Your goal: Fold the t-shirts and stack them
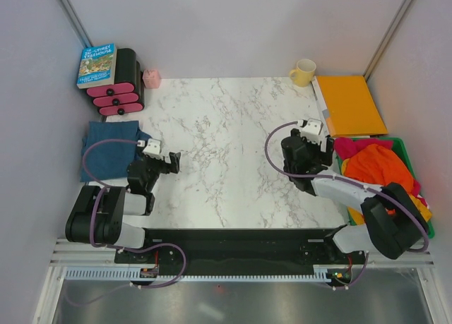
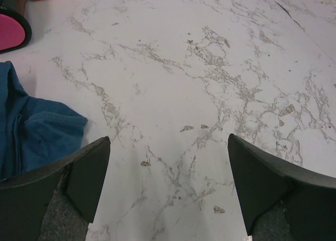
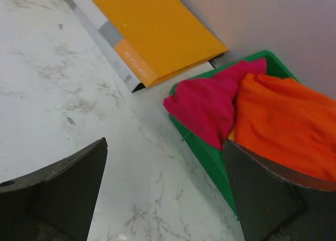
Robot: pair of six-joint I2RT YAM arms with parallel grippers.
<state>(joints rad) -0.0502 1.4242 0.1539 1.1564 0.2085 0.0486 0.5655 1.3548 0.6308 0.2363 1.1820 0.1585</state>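
**Next shirt out of the bin: pinch one layer, not two**

The teal-blue t-shirt (image 2: 31, 136) lies flat on the marble table (image 1: 226, 119), just outside the left finger of the left gripper (image 2: 168, 144). It touches neither finger. That gripper's fingers are spread wide with only bare marble between them, so it holds nothing. The teal shirt looks done with and is best left alone.

The right gripper (image 3: 165, 144) is also spread wide and empty, and hangs over the table. The green bin (image 3: 210, 159) sits ahead of its right finger, with the magenta t-shirt (image 3: 205, 107) draped over the rim and the orange t-shirt (image 3: 283, 120) heaped beside and over it. A yellow t-shirt (image 1: 422, 210) shows at the bin's near end. The orange folder (image 3: 152, 31) lies well ahead of the fingers.

The likely step is fetching the next shirt. The gripper should straddle a single raised fold well inside the rim, because the magenta and orange cloth overlap and a deep bite may drag both. The lift should be straight up before swinging over the marble.
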